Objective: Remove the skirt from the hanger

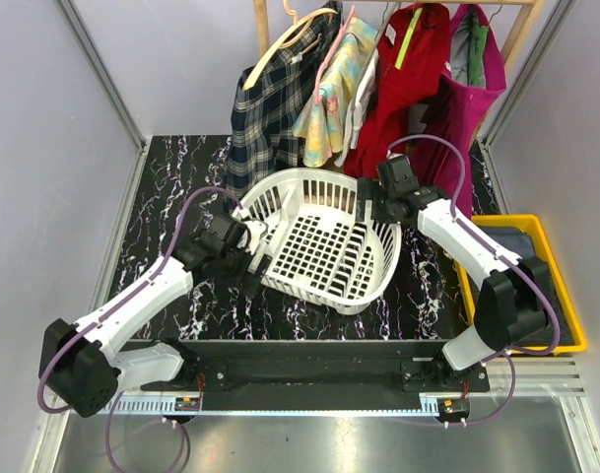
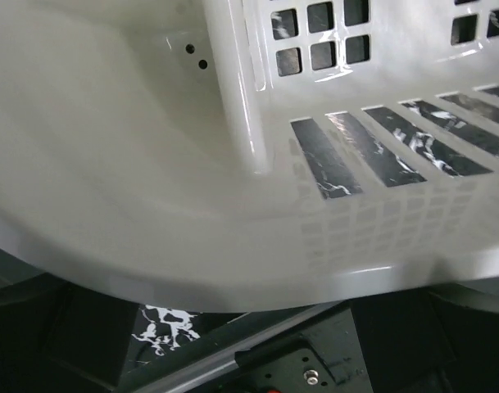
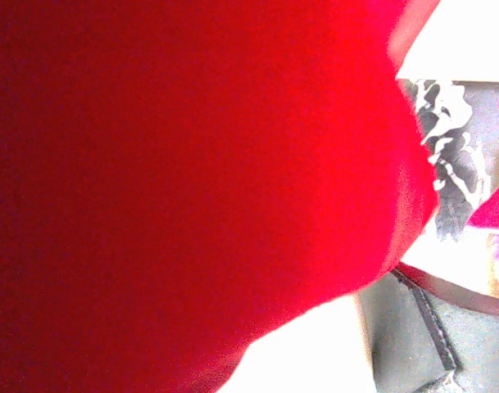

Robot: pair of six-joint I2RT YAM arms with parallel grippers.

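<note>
The skirt is dark plaid and hangs on a wooden hanger at the left end of the rack at the back. My left gripper is far below it, at the left rim of a white laundry basket, jaws spread with nothing in them. The basket's wall fills the left wrist view, and the fingers show dark at the bottom left and right. My right gripper sits open at the basket's back right rim, close against a red garment. That red cloth covers most of the right wrist view.
A floral garment and a magenta one also hang on the rack, either side of the red one. A yellow tray lies at the table's right edge. Grey walls close in on both sides of the black marbled table.
</note>
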